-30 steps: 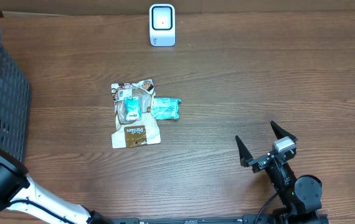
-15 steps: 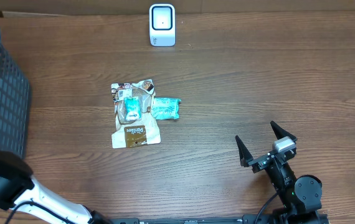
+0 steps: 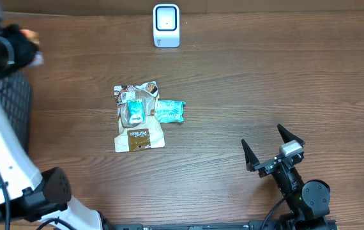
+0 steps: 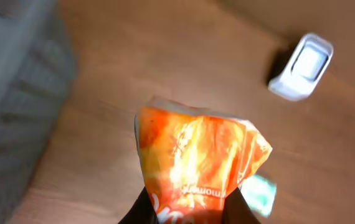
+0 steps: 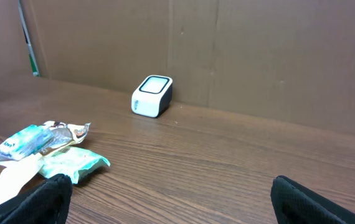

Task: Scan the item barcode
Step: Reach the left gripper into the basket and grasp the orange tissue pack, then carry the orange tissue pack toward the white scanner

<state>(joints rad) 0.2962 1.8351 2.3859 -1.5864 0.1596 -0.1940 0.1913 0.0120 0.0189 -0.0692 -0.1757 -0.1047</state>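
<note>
Clenching the crinkly orange foil snack bag [image 4: 196, 155], the left gripper [image 4: 189, 211] is holding it with the white box-shaped barcode scanner [image 4: 302, 65] lying ahead and to its right, while the right gripper [image 3: 262, 136] is sitting spread open, well apart.

Scanner [image 3: 166, 25] behind packets [image 3: 140, 118]; basket [image 3: 20, 108] left of packets.
</note>
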